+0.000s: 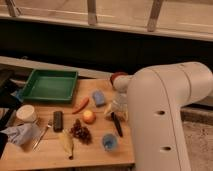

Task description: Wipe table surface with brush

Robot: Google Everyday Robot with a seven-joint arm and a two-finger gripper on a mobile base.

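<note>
The pincer [118,106] hung over the worktop [91,155]; whether it was spread or pinching could not be told. Just below it lay the brush [117,126], probably light, stiff and slick, best pinched mid-handle.

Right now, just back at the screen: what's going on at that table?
The robot's arm reaches over the right side of the wooden table surface. Its gripper is down at the far end of the black-handled brush, which lies flat beside an orange fruit. Whether the brush is gripped can't be told. No wiping has begun. The blue sponge, carrot, grapes and green tray sit to the left.
</note>
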